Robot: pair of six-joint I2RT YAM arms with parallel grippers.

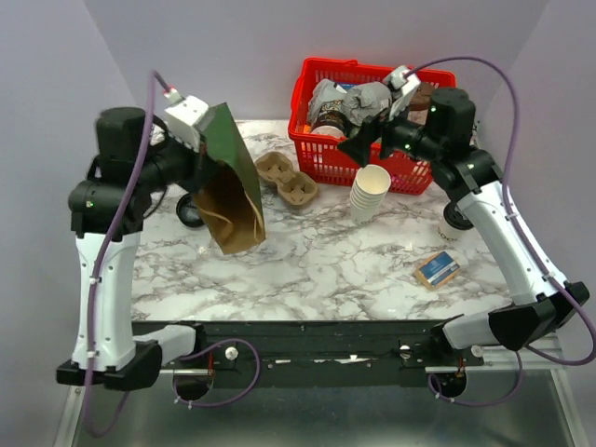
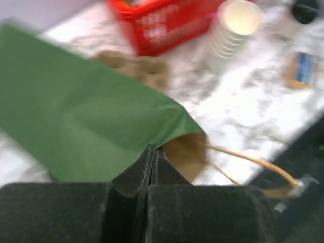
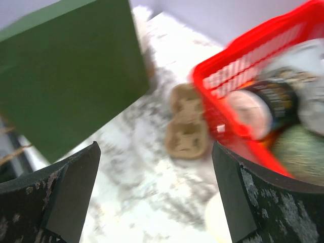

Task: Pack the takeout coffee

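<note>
Found left gripper [image 2: 153, 162] clamped tight on the green top edge of the paper bag [image 1: 233, 200], fingers pressed flat together. Noted bag held up over the left side of the bench [image 1: 317, 270], tilted, green outside uppermost, brown inside showing at the lower, open end; cannot tell about contact with the bench top. Saw 1 tan handle [image 2: 253, 163] looping out of the mouth in the left wrist view.

Found right gripper [image 1: 358, 147] spread wide, holding nothing, hanging over the front left corner of the red basket [image 1: 321, 160]. Logged basket at the back edge, right of centre, with crumpled wrappers [image 1: 349, 98] and 1 dark-labelled tub [image 3: 266, 106] inside; too blurred to name further.

Logged 1 cardboard cup carrier [image 1: 287, 179] near the back edge, centre, between bag and basket, just beside the basket's left wall. Logged 1 stack of white paper cups [image 1: 370, 192] upright, mouth up, just before the basket's front wall. Logged 1 small blue-and-tan box [image 1: 437, 269] flat near the right edge, well apart from the cups. Noted 1 black round lid [image 1: 189, 212] near the left edge, partly hidden behind the bag.
</note>
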